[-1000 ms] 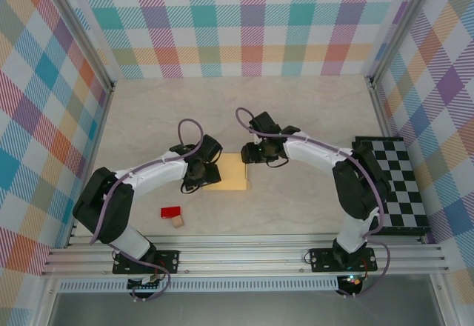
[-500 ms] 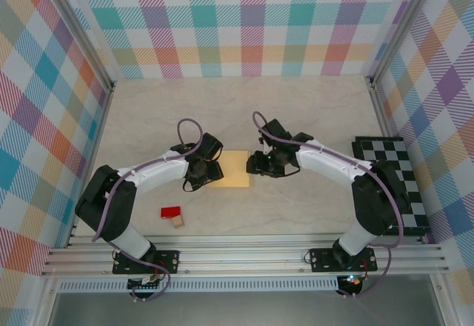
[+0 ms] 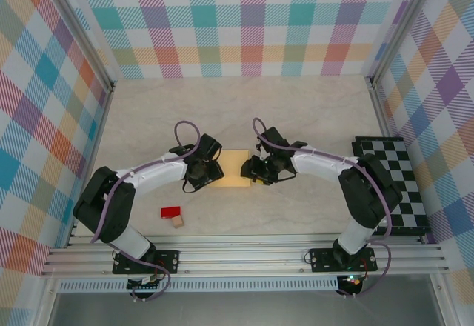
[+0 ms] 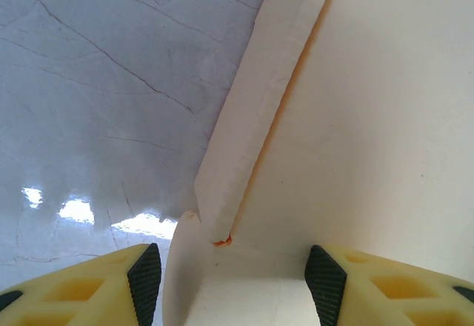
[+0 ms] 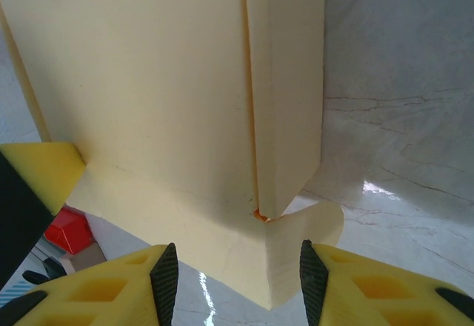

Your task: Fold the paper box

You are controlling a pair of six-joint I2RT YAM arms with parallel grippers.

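Left gripper (image 3: pixel 210 172) is about half open. Its black pads (image 4: pixel 145 273) sit astride an end flap of the pale yellow-orange thin card box (image 3: pixel 234 169); card lies in the gap, no clear pinch. Right gripper (image 3: pixel 252 170) is also about half open at the opposite end, with a rounded flap between its pads (image 5: pixel 166 273) and a folded side strip just ahead. The box lies flat between both sets of fingertips. A small red block (image 3: pixel 171 212) and a tan wooden cube (image 3: pixel 178 221) sit on the near side of the left gripper, well apart from it.

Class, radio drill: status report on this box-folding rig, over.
Left gripper, right gripper: jaws apart over the end flaps. Paper box flat between them, side flaps lifted. Red block nearby, not in the way.
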